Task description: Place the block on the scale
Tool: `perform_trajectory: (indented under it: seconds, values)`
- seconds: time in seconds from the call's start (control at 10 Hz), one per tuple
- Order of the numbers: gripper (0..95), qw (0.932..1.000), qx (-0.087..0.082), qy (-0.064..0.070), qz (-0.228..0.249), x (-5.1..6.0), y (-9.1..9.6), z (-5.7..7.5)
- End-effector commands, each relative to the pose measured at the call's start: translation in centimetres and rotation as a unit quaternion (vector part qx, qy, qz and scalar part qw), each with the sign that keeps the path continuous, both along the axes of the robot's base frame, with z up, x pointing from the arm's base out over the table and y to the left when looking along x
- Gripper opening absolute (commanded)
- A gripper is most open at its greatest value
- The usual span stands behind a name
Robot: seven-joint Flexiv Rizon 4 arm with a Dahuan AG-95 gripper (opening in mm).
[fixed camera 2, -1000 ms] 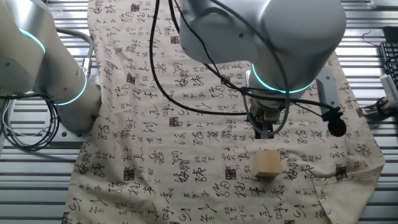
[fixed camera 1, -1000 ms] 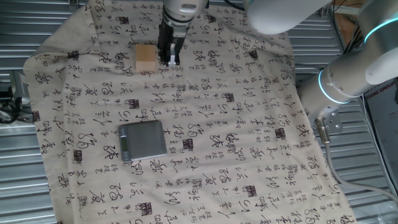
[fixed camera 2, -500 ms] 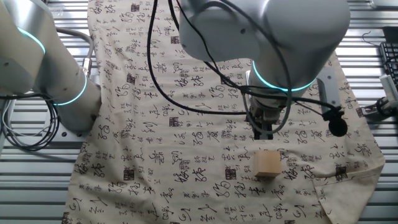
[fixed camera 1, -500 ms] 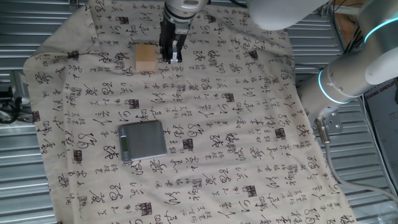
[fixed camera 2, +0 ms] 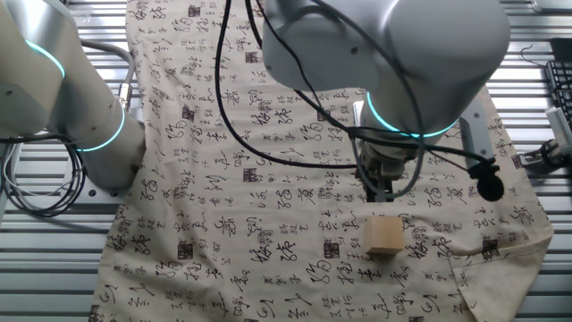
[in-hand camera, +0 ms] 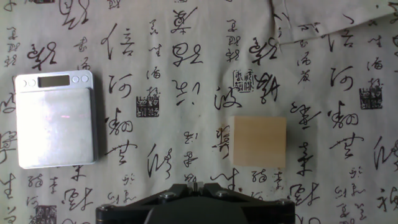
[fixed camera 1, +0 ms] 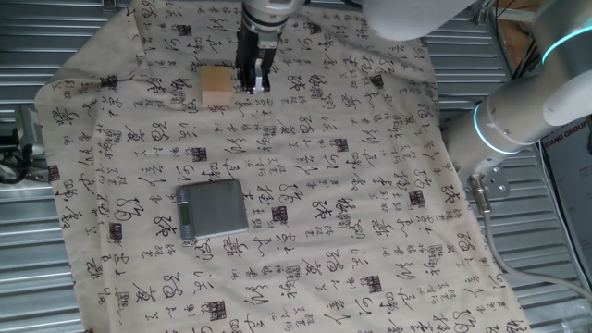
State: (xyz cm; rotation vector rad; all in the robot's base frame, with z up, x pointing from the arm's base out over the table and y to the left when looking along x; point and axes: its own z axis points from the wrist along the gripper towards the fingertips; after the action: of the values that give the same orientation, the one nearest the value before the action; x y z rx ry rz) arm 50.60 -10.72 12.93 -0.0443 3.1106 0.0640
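Observation:
The block (fixed camera 1: 216, 88) is a tan wooden cube lying on the printed cloth at the far side. It also shows in the other fixed view (fixed camera 2: 385, 236) and in the hand view (in-hand camera: 260, 142). The scale (fixed camera 1: 214, 208) is a flat grey square plate nearer the front, seen at the left of the hand view (in-hand camera: 56, 118). My gripper (fixed camera 1: 253, 87) hangs just right of the block, apart from it, with fingers together and nothing between them. In the other fixed view the gripper (fixed camera 2: 380, 191) is above and behind the block. The scale is hidden in that view.
A beige cloth with black calligraphy (fixed camera 1: 351, 185) covers the table, with a fold near the far edge (in-hand camera: 323, 28). Ribbed metal table shows around it. The arm's base (fixed camera 1: 527, 111) stands at the right.
The gripper has lifted slightly beside the block, still shut. The block and the scale have not moved.

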Motion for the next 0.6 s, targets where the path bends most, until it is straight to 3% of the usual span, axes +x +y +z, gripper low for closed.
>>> perform_trajectory:
  seconds: [0.1, 0.4, 0.6]
  values:
    - [0.0, 0.9998, -0.004, 0.012, 0.013, -0.07, -0.05, -0.01]
    - [0.0, 0.9995, -0.011, 0.023, 0.020, -0.07, -0.05, -0.01]
    - [0.0, 0.9985, -0.047, 0.027, 0.010, -0.07, -0.05, -0.01]
